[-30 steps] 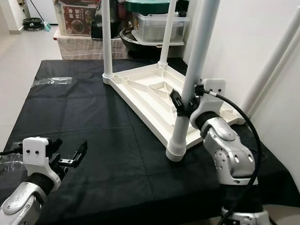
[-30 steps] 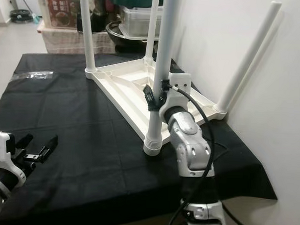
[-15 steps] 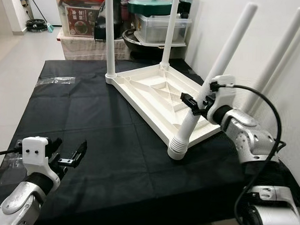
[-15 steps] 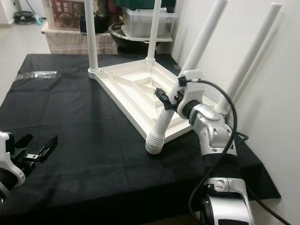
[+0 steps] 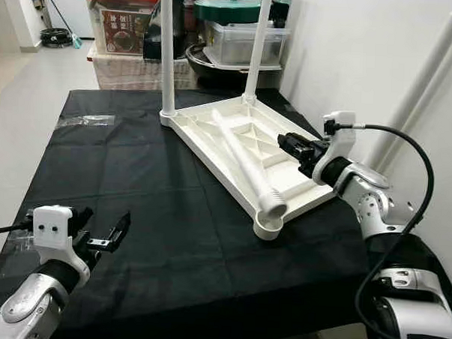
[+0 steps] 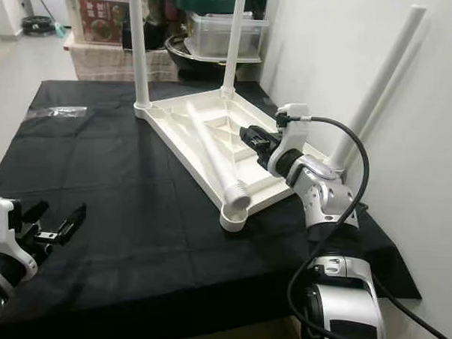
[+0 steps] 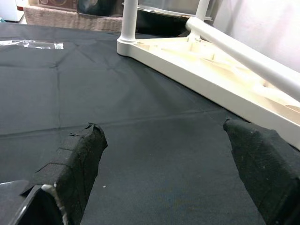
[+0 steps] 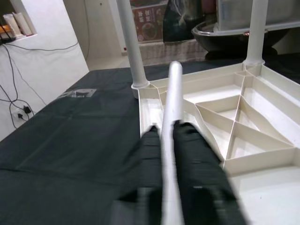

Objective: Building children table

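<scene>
The white tabletop lies upside down on the black-clothed surface, its ribbed underside facing up, toward the far right side near the wall. Two legs stand upright in its far corners. A third leg slants above the ribs, its far end in the air, running diagonally from the middle of the tabletop to the near corner, where its threaded end rests at the corner socket. A fourth leg stands upright on the right, its foot at the tabletop's right corner.

The right gripper reaches in over the right edge of the tabletop, just beside the loose leg. In the right wrist view its black fingers sit close on either side of that leg, but the picture is blurred there, and from the head views I cannot tell if they are gripping it or just straddling it.

The left gripper hovers low over the near left part of the surface, well apart from the tabletop, its fingers spread wide with nothing between them.

A clear plastic bag lies at the far left of the cloth. Behind the surface are storage boxes and a green-lidded pot.
</scene>
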Controlling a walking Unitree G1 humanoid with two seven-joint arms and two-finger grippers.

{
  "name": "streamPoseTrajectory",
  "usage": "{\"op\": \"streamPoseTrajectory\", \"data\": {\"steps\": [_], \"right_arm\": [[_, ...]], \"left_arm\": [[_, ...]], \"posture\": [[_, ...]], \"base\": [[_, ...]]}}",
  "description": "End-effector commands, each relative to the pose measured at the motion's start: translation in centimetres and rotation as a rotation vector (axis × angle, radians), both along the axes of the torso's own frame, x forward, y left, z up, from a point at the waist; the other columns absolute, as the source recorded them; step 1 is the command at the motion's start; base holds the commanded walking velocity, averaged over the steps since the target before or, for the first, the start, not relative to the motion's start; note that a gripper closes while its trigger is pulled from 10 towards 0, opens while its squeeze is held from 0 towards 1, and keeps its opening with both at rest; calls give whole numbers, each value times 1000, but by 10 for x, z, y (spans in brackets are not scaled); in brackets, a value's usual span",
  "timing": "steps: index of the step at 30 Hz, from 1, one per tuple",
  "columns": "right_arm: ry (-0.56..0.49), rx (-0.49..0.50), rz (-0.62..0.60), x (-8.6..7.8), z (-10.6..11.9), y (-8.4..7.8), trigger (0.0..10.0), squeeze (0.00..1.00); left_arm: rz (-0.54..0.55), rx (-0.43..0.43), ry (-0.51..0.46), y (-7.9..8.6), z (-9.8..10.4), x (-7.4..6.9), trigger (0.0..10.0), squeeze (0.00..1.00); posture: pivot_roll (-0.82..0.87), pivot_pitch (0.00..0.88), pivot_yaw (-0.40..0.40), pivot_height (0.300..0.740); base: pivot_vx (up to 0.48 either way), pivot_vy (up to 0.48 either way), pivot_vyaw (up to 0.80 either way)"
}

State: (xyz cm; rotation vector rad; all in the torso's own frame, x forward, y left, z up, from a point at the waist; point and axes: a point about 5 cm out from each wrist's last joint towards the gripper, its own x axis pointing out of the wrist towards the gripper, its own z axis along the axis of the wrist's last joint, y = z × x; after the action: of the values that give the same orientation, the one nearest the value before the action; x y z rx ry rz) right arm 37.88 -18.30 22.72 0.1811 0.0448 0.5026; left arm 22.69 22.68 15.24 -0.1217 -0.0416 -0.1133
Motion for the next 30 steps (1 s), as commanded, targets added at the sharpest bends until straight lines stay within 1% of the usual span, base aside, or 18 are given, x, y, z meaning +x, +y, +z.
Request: {"op": "streamPoseTrajectory", "data": {"steps": [1, 4, 6, 7, 8, 9, 11, 12, 14, 17, 18, 20, 21, 22, 24, 27, 29, 30], "right_arm": [[15, -22, -25, -1, -11, 0, 0, 0], [6, -32, -41, 0, -13, 2, 0, 0], [-19, -58, -33, -2, -14, 13, 0, 0], [-19, -58, -33, -2, -14, 13, 0, 0], [-20, -79, -37, -3, -17, 21, 784, 0], [-16, -99, -36, -3, -19, 28, 10000, 0], [-29, -87, -44, -4, -20, 34, 10000, 0], [-38, -75, -39, -5, -21, 41, 10000, 1000], [-45, -40, -27, -7, -22, 51, 10000, 1000], [-32, -31, -3, -8, -24, 57, 10000, 1000], [4, -47, 50, -9, -29, 69, 10000, 1000], [21, -64, 70, -9, -31, 73, 10000, 1000], [41, -103, 61, -5, -34, 74, 10000, 1000], [41, -103, 61, -5, -34, 74, 10000, 1000], [24, -230, 10, 8, -31, 64, 10000, 1000], [16, -279, -3, 14, -27, 59, 10000, 1000], [-2, -349, -54, 24, -15, 41, 10000, 1000], [-2, -349, -54, 24, -15, 41, 10000, 1000]], "left_arm": [[7, 26, 12, 4, -3, 0, 10000, 0], [9, 30, 8, 4, -2, 0, 10000, 0], [15, 30, 4, 4, -1, 0, 10000, 0], [15, 30, 4, 4, -1, 0, 10000, 0], [17, 30, 4, 4, -2, 0, 10000, 0], [20, 30, 5, 5, -2, 0, 10000, 0], [24, 31, 5, 5, -2, 0, 10000, 0], [27, 31, 4, 5, -2, 0, 10000, 0], [32, 31, 2, 5, -1, 0, 10000, 0], [34, 32, 1, 5, -1, 1, 10000, 0], [39, 34, 0, 7, -1, 2, 10000, 0], [41, 34, 0, 7, 0, 2, 10000, 0], [42, 35, 0, 7, -1, 2, 10000, 0], [42, 35, 0, 7, -1, 2, 10000, 0], [43, 34, -3, 5, -1, 2, 10000, 0], [43, 33, -4, 4, -1, 2, 10000, 0], [48, 34, -2, 4, -2, 0, 10000, 0], [48, 34, -2, 4, -2, 0, 10000, 0]], "posture": [[-11, 0, -73, 740], [-10, 0, -73, 740], [-9, 0, -71, 740], [-9, 0, -71, 740], [-8, 0, -71, 740], [-4, 0, -72, 740], [-4, 0, -72, 740], [-4, 0, -72, 740], [2, 0, -73, 740], [7, 0, -74, 740], [4, 0, -74, 740], [4, 0, -74, 740], [3, 0, -78, 740], [3, 0, -78, 740], [16, 0, -89, 740], [17, 0, -91, 740], [18, 0, -103, 740], [18, 0, -103, 740]], "base": [[0, 0, 0], [0, 0, 0], [0, 0, 0], [0, 0, 0], [0, 0, 0], [0, 0, 0], [0, 0, 0], [0, 0, 0], [0, 0, 0], [0, 0, 0], [0, 0, 0], [0, 0, 0], [0, 0, 0], [0, 0, 0], [0, 0, 0], [0, 0, 0], [0, 0, 0], [0, 0, 0]]}}
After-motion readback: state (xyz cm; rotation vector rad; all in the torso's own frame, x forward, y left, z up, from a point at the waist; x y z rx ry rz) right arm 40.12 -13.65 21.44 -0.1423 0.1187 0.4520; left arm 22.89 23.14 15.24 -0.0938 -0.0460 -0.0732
